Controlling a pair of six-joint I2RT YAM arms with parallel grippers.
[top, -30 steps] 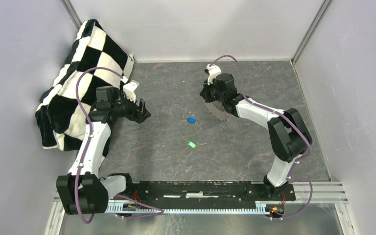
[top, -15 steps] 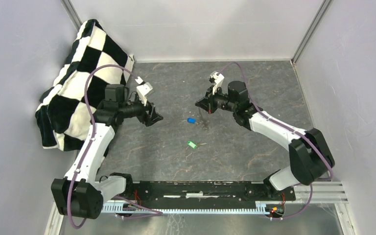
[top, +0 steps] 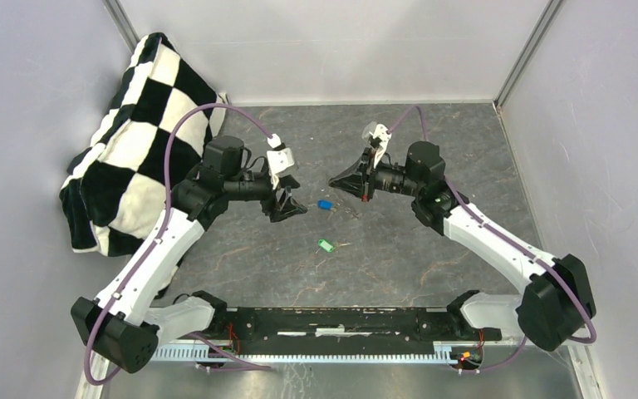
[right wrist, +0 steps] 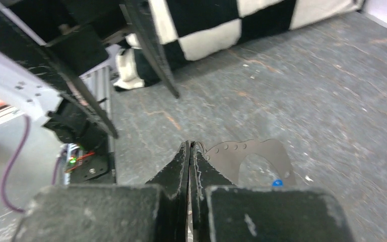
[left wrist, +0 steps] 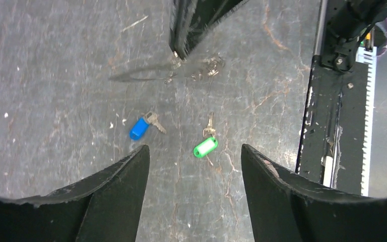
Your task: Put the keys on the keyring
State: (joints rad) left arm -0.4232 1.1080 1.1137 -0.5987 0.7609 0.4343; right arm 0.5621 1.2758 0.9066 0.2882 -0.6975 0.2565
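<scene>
Sam: Both arms have swung in toward the table's middle vs. a sec ago. The left gripper [top: 291, 208] came away from the checkered blanket [top: 133, 125], and the right gripper [top: 335, 180] turned to face it. What's each holding?

Lee: Left one's spread wide, nothing btw its fingers [left wrist: 116, 201]. Right one's clamped tight w/ the keyring [right wrist: 234, 147] pinched at its tips. It's a thin grey beaded loop, hanging well above the table [top: 432, 150].

Sam: And the keys?

Lee: Both flat on the table, apart from each other. Blue key [left wrist: 140, 128] lies below the hanging ring, btw the two grippers; green key [left wrist: 205, 147] sits further toward the near edge. Neither's on the ring yet.

Sam: So what's the step, imo?

Lee: Prob. the left goes to the loop in the right gripper, since it's nearest. Best to come in from the side w/ fingers either side of the thin band. The right should hold the loop steady; it's floppy and blurred in the left wrist view, so it may be swinging.
</scene>
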